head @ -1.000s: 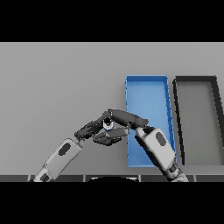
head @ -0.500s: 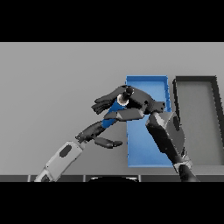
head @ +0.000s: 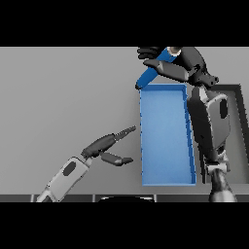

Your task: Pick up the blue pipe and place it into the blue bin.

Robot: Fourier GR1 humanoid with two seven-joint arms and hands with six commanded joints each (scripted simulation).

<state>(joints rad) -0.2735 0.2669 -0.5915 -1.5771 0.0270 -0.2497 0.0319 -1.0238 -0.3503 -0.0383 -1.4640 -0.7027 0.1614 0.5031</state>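
Moved: right robot hand [head: 180, 65] has lifted the pipe [head: 153, 73], gripped, beyond the bin [head: 165, 141].
Left robot hand [head: 104, 146]: open, idle.
Next: lower it inside.

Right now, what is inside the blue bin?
The blue bin shows only its bare blue floor. The blue pipe is held by the right hand above its far edge. The arm covers its right rim.

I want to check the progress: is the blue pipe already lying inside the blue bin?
No, the right hand holds the blue pipe raised near the far end of the blue bin.
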